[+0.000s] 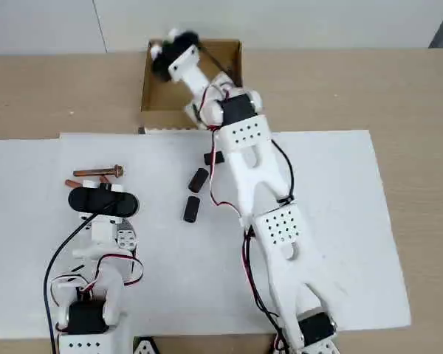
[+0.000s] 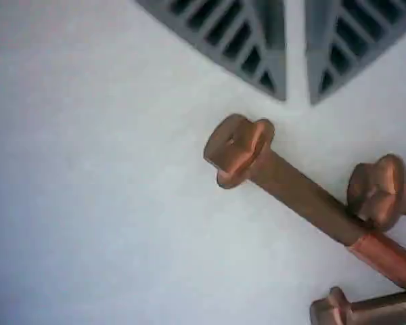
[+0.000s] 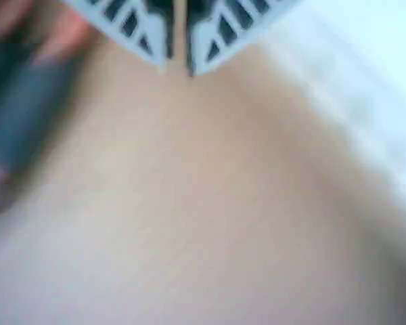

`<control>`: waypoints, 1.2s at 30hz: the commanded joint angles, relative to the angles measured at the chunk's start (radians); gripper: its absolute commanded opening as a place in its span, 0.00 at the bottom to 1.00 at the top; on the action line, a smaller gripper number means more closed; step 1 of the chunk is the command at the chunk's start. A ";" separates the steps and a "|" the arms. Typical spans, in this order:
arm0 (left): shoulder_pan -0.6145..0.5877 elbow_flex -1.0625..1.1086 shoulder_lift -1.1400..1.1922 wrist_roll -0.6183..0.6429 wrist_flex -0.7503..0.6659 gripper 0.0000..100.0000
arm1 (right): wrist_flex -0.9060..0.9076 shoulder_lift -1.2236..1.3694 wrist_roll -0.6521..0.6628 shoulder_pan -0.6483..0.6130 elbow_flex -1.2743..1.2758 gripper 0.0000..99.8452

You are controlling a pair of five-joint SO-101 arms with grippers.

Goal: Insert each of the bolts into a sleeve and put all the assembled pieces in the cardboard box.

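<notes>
Three copper bolts lie close together on the white paper: one bolt (image 2: 284, 179) slants across the left wrist view, a second bolt's head (image 2: 377, 191) sits against it, and a third bolt (image 2: 355, 310) lies beside them. From above, the bolts (image 1: 97, 172) rest just ahead of my left gripper (image 1: 96, 189), whose fingers (image 2: 257, 47) are shut with nothing between them. Black sleeves (image 1: 198, 179) (image 1: 192, 209) lie at mid-sheet. My right gripper (image 1: 174, 53) hangs shut and empty inside the cardboard box (image 1: 145, 85), above its brown floor (image 3: 210, 203). A dark, blurred piece (image 3: 13, 115) lies in the box beside it.
A white paper sheet (image 1: 340, 192) covers most of the wooden table (image 1: 399, 88). The right arm (image 1: 258, 177) stretches diagonally over the sheet to the box at the far edge. A third dark piece (image 1: 214, 157) sits partly under that arm.
</notes>
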 commanded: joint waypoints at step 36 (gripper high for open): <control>-0.071 -0.005 -0.012 0.089 -0.005 0.01 | 0.314 -0.943 -0.641 -0.074 0.806 0.00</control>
